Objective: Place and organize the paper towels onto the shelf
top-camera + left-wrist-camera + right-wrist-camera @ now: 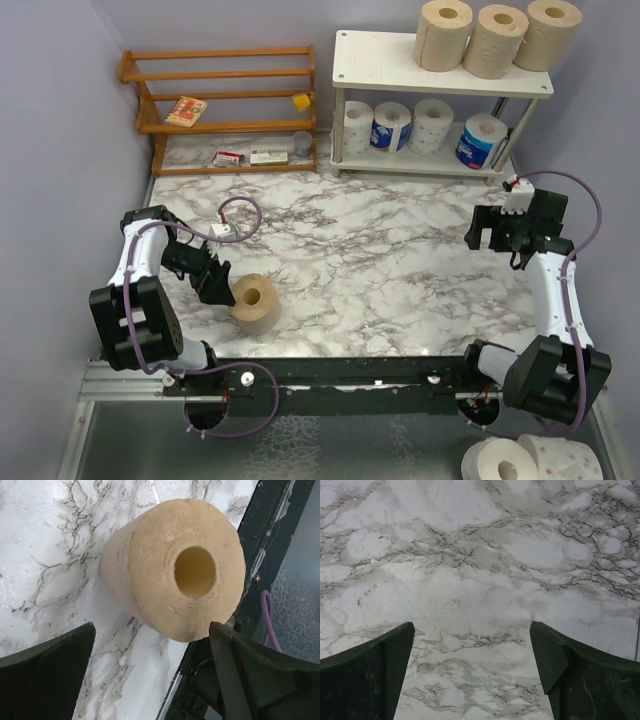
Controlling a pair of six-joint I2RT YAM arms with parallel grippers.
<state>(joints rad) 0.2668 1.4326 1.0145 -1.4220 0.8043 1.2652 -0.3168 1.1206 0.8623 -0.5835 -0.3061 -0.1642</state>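
Observation:
One tan paper towel roll (254, 302) (175, 570) stands on end on the marble table near the front left, its hollow core facing up. My left gripper (221, 287) (152, 630) is open just left of it, with the roll ahead of the fingers and not between them. On the white shelf (385, 62) at the back right, three tan rolls (495, 38) stand on the top board. Several white and blue-wrapped rolls (432, 125) stand on the lower board. Over bare marble at the right, my right gripper (479, 232) (472, 627) is open and holds nothing.
An orange-brown wooden rack (225, 95) at the back left holds small packets and boxes. The black base rail (340, 372) runs along the table's near edge, close to the tan roll. Two more white rolls (500, 462) lie below the table at the bottom right.

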